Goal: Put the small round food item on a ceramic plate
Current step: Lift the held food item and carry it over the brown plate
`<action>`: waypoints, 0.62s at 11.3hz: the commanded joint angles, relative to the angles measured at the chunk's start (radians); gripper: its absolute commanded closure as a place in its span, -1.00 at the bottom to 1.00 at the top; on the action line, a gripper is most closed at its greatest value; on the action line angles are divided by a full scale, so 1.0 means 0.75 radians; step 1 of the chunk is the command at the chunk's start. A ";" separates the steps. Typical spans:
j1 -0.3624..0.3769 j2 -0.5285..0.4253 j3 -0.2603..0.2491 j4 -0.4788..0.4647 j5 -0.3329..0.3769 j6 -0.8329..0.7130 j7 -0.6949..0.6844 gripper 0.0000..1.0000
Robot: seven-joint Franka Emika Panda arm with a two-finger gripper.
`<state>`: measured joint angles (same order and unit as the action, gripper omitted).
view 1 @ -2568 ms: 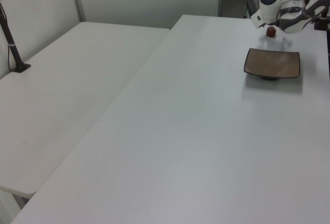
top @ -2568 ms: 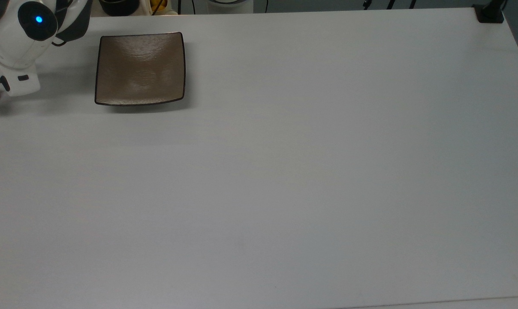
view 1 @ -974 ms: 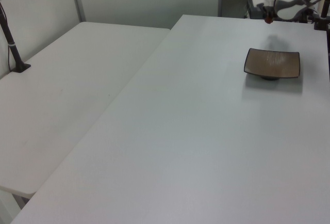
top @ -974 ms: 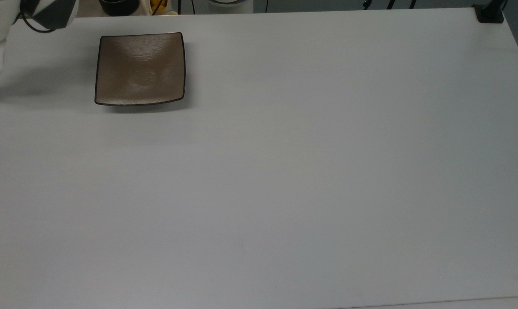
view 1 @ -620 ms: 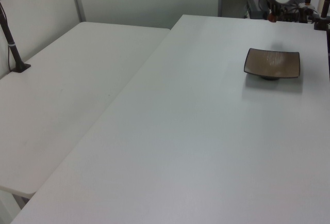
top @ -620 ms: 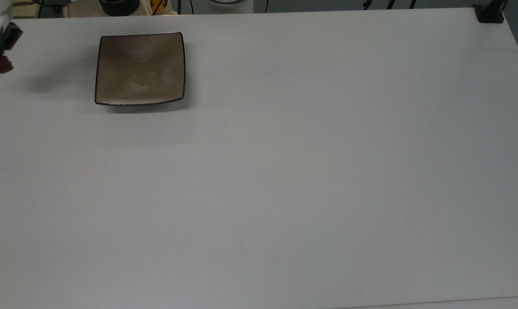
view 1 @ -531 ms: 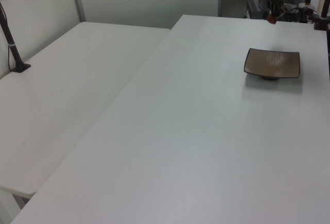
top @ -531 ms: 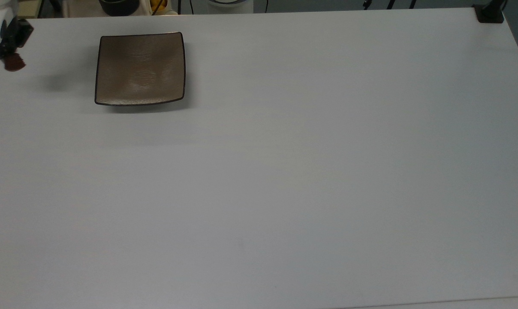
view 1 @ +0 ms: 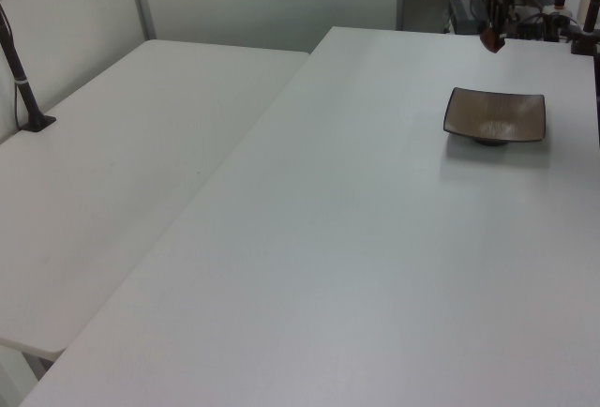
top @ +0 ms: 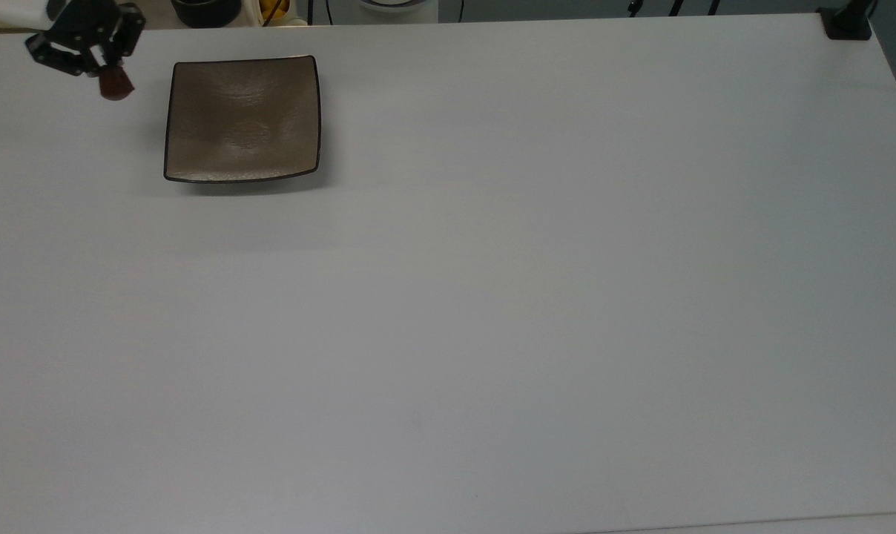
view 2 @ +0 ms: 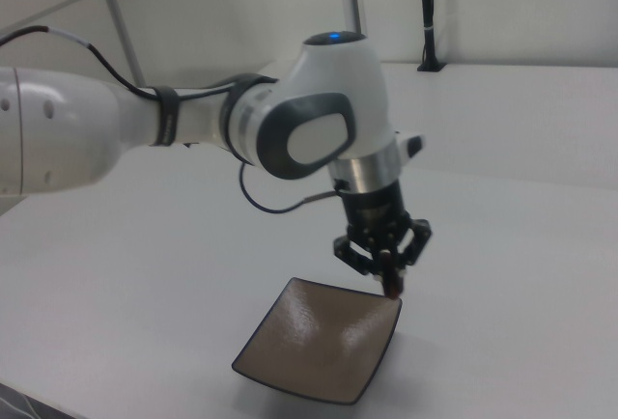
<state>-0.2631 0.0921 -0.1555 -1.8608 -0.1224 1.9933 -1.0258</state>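
Observation:
The small round food item is a dark reddish-brown lump held in the air, with my gripper shut on it. It hangs just left of the ceramic plate in the top view, near the plate's far left corner. The plate is square, glossy and taupe-brown with a thin dark rim, and nothing lies on it. In the right view the gripper points down, with the food item over the far corner of the plate. The left view shows the food item above the table beyond the plate.
The plate rests on a wide white table. A black post base stands at the table's far right corner in the top view. A dark bowl sits beyond the far edge. In the left view a second white table carries a black post.
My gripper has lifted the food item off the table. It has carried it to the right in the top view, from the frame's left edge to just beside the plate.

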 commanded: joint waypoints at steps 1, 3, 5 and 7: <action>0.115 -0.067 0.001 -0.082 0.028 -0.056 0.289 0.98; 0.130 -0.082 0.044 -0.090 0.038 -0.133 0.355 0.98; 0.130 -0.082 0.076 -0.090 0.045 -0.191 0.382 0.96; 0.130 -0.082 0.081 -0.090 0.045 -0.197 0.382 -0.41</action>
<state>-0.1664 0.0665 -0.0998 -1.8963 -0.1065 1.8600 -0.7569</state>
